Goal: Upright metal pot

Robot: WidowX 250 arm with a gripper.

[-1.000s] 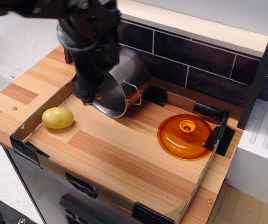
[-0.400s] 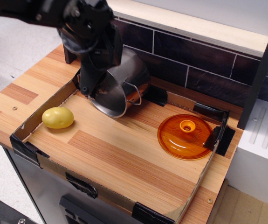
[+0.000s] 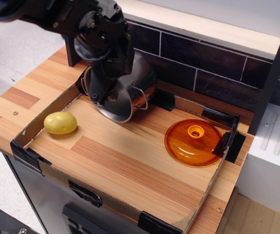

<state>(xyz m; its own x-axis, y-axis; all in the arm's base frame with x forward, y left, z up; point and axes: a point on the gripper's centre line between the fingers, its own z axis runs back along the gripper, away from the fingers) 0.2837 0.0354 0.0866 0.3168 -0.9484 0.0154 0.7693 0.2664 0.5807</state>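
From where I stand, the arm has swung a little over the last second: its dark head has rolled rightward and tipped, so the gripper (image 3: 102, 95) now leans in over the rim of the metal pot (image 3: 130, 90) at more of a slant than before. The pot itself has hardly stirred. It lies on its side at the back of the cardboard tray (image 3: 32, 127), close against the rear wall, its open mouth turned down and toward the front left, one wire handle poking out on its right side. So the change is all in the wrist, not in the pot, and I judge the righting has not truly begun; the arm looks to be settling its angle at the rim first. Whether the claw is pinching the rim or merely standing near it I cannot tell, since the arm's bulk hides the fingertips. As for what holds what: the pot's inside, so far as it shows, reflects light and seems empty. The tray carries three things well apart: the pot at the back, a yellow potato (image 3: 60, 123) at the left near the side wall, and an orange lid (image 3: 194, 142) lying flat at the right, knob up.
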